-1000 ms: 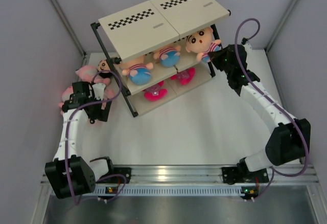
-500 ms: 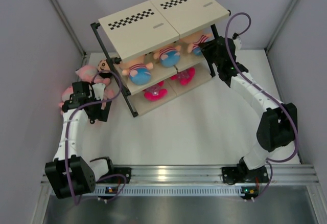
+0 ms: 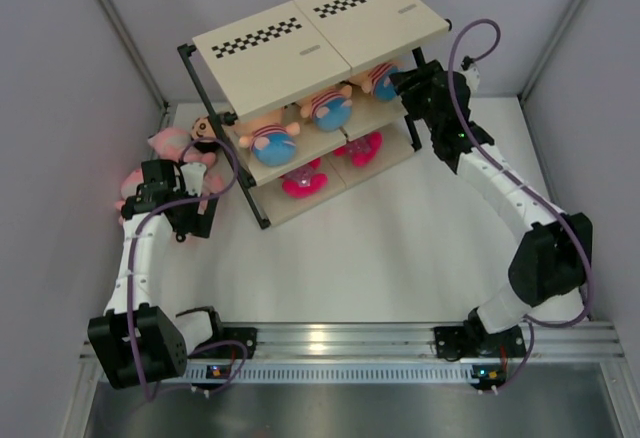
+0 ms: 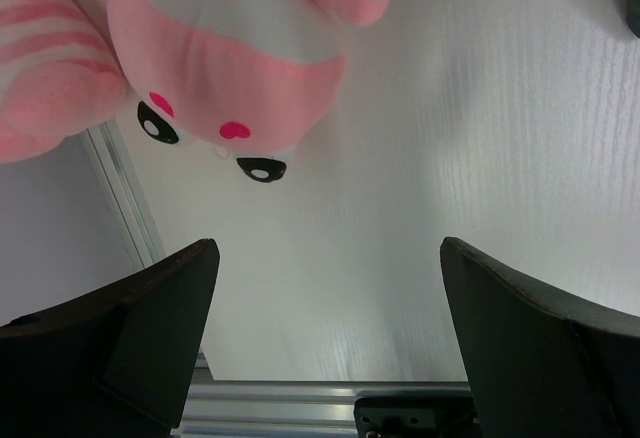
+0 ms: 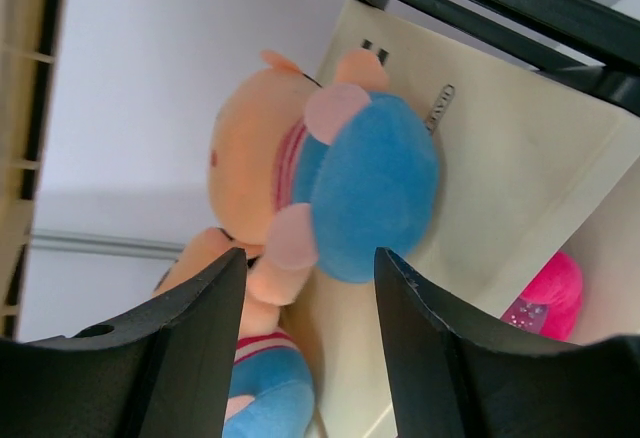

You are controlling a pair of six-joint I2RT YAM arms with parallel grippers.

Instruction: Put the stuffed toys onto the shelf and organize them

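I can read nothing for certain: the small dark print (image 5: 437, 108) on the shelf (image 5: 500, 168) board before me is blurred, and the grey marks (image 3: 308, 51) on its top board are too small.

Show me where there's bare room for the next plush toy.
Free: the shelf's cream top board in front of its checkered strip, and the white tabletop between shelf front and arm bases. Crowded: the middle tier, filled by three blue-bottomed boy dolls, and the left corner by the pink plush toys.

Three plush boy dolls (image 3: 327, 108) are lying on the middle tier of the cream three-tier shelf (image 3: 320, 43); pink plush toys (image 3: 170, 145) are lying left of it.
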